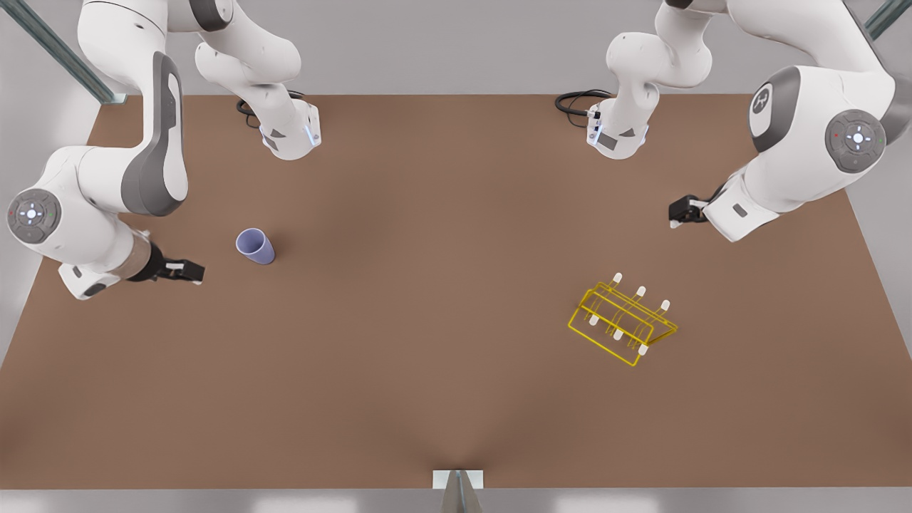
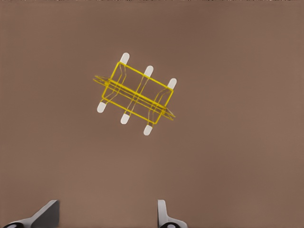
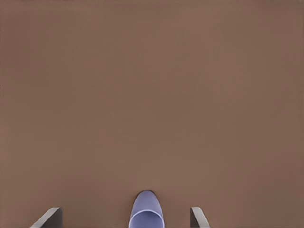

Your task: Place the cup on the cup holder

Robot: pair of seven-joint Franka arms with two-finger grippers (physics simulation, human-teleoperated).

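Note:
The lavender-blue cup (image 1: 255, 246) stands mouth-up on the brown table at the front view's left. My right gripper (image 1: 189, 271) hovers just left of it and slightly nearer the front edge. It is open, and the cup (image 3: 146, 214) shows between its spread fingers (image 3: 50, 218). The yellow wire cup holder (image 1: 622, 320) with white-tipped pegs lies skewed at the front view's right. My left gripper (image 1: 675, 212) hangs behind the holder, closer to the table's back edge, and is open with nothing in it. From that wrist the cup holder (image 2: 135, 93) sits well ahead of the left gripper (image 2: 105, 218).
Both arm bases (image 1: 291, 132) (image 1: 618, 135) stand at the table's back edge with black cables beside them. A small metal bracket (image 1: 457, 481) sits at the middle of the front edge. A wide stretch of bare table lies between cup and holder.

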